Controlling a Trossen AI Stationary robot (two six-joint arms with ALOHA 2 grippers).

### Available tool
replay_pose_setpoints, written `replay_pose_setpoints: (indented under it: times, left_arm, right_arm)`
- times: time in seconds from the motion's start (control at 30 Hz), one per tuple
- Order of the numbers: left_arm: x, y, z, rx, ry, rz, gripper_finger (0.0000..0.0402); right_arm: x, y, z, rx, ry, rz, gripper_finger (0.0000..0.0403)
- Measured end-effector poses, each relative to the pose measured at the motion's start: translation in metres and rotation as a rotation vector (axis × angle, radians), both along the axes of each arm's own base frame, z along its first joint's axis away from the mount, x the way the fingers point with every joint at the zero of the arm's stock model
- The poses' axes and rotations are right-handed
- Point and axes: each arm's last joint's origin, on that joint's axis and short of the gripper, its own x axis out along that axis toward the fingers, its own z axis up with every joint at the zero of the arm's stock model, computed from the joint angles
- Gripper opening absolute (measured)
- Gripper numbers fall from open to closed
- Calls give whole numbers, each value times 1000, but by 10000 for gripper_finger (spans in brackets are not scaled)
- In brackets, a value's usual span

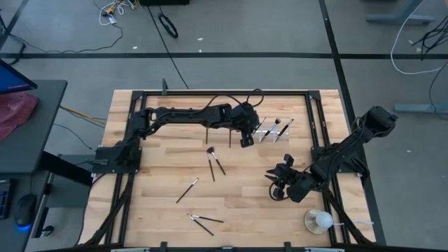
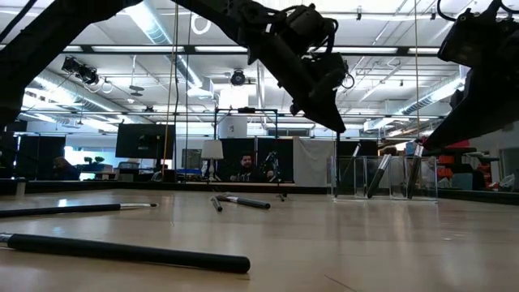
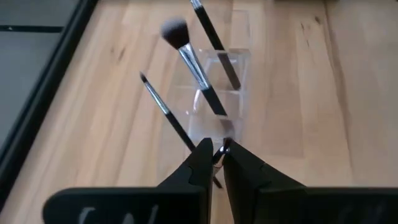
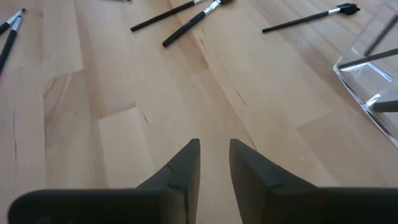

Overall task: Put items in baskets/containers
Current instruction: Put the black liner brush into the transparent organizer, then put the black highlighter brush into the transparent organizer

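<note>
The clear tray (image 1: 274, 130) stands near the table's far right and holds three brushes that lean out of it (image 3: 199, 68). My left gripper (image 1: 246, 142) hangs above the table just left of the tray (image 2: 389, 177), shut on a thin dark brush (image 3: 165, 112). My right gripper (image 1: 278, 187) hovers open over bare wood at the near right, with nothing between its fingers (image 4: 214, 152). Several loose brushes lie flat on the table: a pair at the middle (image 1: 213, 164), one nearer (image 1: 187, 190) and a crossed group by the near edge (image 1: 204, 222). My left gripper pinches the thin brush by its metal collar, which runs into the narrow gap between the two fingertips. The fingers come from above, slanting toward the tray. The brush hangs handle-down from the fingertips.
A round base with a white ball (image 1: 318, 221) stands at the near right corner. A black frame rail (image 1: 210, 93) runs round the table. Long dark brush handles (image 2: 122, 251) lie close to the low camera. Bare wood (image 1: 245, 203) lies between the loose brushes and my right gripper.
</note>
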Motion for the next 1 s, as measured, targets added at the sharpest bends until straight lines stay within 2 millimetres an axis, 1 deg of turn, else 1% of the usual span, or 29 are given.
replay_pose_setpoints:
  times: [0.37, 0.47, 0.57, 0.67, 0.77, 0.87, 1.0]
  left_arm:
    - [6, 3, -16, 2, 13, 9, 37]
    - [7, 4, -19, 2, 9, 11, 55]
    - [8, 6, -22, 4, 10, 25, 82]
    - [10, 9, -18, 20, -41, 59, 106]
    - [12, 14, -14, 26, -94, 87, 119]
    - [14, 18, -10, 36, -137, 113, 123]
    - [11, 19, -8, 96, -108, 189, 121]
  right_arm:
    - [0, -1, 0, -17, -14, -15, 87]
    - [0, -1, 0, -17, -14, -14, 87]
    - [0, -1, 0, -17, -14, -15, 87]
    - [0, -1, 0, -17, -14, -15, 87]
    - [0, -1, 0, -17, -14, -15, 87]
    - [0, -1, 0, -17, -14, -15, 87]
    - [0, -1, 1, -19, -18, -17, 87]
